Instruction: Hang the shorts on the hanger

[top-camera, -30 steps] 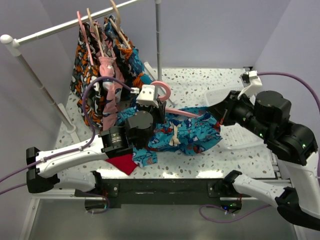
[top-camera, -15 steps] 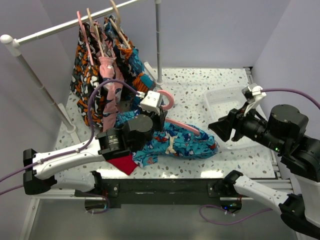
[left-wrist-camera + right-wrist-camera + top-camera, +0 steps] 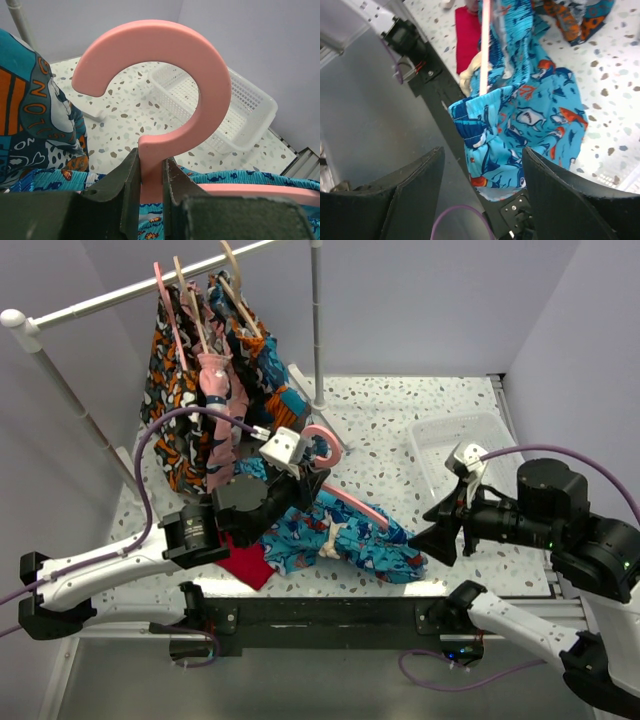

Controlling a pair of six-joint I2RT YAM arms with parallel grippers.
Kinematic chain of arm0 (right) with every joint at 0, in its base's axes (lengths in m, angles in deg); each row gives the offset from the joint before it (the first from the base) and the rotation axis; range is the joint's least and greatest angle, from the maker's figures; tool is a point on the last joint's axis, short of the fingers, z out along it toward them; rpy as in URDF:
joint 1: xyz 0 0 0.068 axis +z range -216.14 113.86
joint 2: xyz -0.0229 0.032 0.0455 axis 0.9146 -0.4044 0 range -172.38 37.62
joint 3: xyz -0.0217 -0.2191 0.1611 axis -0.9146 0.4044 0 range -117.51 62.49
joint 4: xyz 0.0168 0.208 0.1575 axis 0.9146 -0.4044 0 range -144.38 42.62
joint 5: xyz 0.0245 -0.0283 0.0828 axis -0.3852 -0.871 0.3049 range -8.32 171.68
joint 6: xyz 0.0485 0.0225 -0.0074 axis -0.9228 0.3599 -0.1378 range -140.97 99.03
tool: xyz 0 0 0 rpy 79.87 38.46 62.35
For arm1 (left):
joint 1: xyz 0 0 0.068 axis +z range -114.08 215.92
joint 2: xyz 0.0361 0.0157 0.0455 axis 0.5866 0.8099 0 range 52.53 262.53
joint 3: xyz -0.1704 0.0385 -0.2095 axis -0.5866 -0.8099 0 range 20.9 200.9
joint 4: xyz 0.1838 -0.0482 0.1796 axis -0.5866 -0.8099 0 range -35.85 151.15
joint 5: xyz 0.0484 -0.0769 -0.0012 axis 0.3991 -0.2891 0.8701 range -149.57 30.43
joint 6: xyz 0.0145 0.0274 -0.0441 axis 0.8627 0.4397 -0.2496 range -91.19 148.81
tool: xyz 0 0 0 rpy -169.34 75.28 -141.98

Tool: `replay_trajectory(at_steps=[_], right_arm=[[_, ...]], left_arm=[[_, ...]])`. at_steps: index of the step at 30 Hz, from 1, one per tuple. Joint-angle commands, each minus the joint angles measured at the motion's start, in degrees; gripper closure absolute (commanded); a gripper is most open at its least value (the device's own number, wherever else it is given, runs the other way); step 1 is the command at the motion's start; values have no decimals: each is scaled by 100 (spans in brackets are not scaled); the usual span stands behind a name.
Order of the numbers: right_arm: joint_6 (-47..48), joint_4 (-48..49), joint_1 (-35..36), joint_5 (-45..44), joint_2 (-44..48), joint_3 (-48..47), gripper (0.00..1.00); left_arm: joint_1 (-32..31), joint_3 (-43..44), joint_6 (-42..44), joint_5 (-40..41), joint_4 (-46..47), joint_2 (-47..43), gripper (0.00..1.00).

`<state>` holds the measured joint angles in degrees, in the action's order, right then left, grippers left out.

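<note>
Gripping the hanger [image 3: 202, 85] by its neck with the left pincer [image 3: 150, 172], squeezed tight on it. Holding nothing in the right pincer [image 3: 482, 170], open wide just beside the shorts [image 3: 350, 540], hanging above the worktop [image 3: 390, 420] near the front edge with the hanger's pink bar poked into them

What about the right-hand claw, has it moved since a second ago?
Yes. The right gripper has drawn back from beside the white basket toward the near edge of the table, and its jaws now stand open, off the shorts.
</note>
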<state>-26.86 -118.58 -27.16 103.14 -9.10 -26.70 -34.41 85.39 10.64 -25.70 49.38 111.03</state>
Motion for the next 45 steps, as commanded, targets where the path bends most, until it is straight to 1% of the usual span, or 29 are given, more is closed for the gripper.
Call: replay_trajectory(at_steps=[1, 4, 9, 15, 18, 19, 20, 21, 22, 25, 27, 33, 37, 40, 43, 44, 45], right_arm=[[238, 88, 4, 632, 5, 358, 32], [255, 133, 57, 694, -12, 464, 32], [246, 98, 197, 361, -144, 507, 32], [273, 124, 513, 96, -434, 560, 37], [273, 124, 751, -272, -548, 604, 40], [273, 141, 830, -395, -610, 604, 42], [281, 150, 839, -440, -636, 604, 48], [290, 168, 865, -501, -654, 613, 52], [282, 220, 874, -597, -663, 630, 61], [299, 343, 918, -686, -689, 745, 69], [308, 440, 927, -651, -751, 841, 68], [255, 870, 953, -625, -848, 886, 72], [194, 1046, 962, -590, -839, 903, 71], [132, 1082, 962, -555, -821, 1061, 68], [36, 1073, 962, -686, -690, 1272, 68], [1, 1064, 962, -712, -637, 1359, 68], [-35, 1064, 962, -739, -584, 1404, 73]], left_arm=[[-34, -33, 104, -100, 386, -84, 100], [-34, -59, 104, -65, 386, -67, 100], [-34, -68, 86, -47, 377, -40, 100], [-34, -51, 95, -29, 412, 21, 100], [-43, -24, 95, -29, 404, 47, 100], [-34, -24, 95, -29, 412, 65, 100], [-34, -24, 95, -29, 421, 74, 100], [-34, -15, 95, -38, 430, 74, 100], [-34, -7, 95, -21, 439, 83, 100], [-34, 11, 104, -38, 465, 109, 100], [-34, 46, 112, -73, 474, 170, 100], [-34, 81, 104, -222, 570, 320, 100], [-34, 81, 60, -328, 711, 364, 100], [-34, 108, 33, -381, 816, 408, 100], [-34, 134, -37, -346, 887, 451, 100], [-34, 152, -81, -328, 896, 452, 100], [-34, 143, -81, -346, 983, 469, 100]])
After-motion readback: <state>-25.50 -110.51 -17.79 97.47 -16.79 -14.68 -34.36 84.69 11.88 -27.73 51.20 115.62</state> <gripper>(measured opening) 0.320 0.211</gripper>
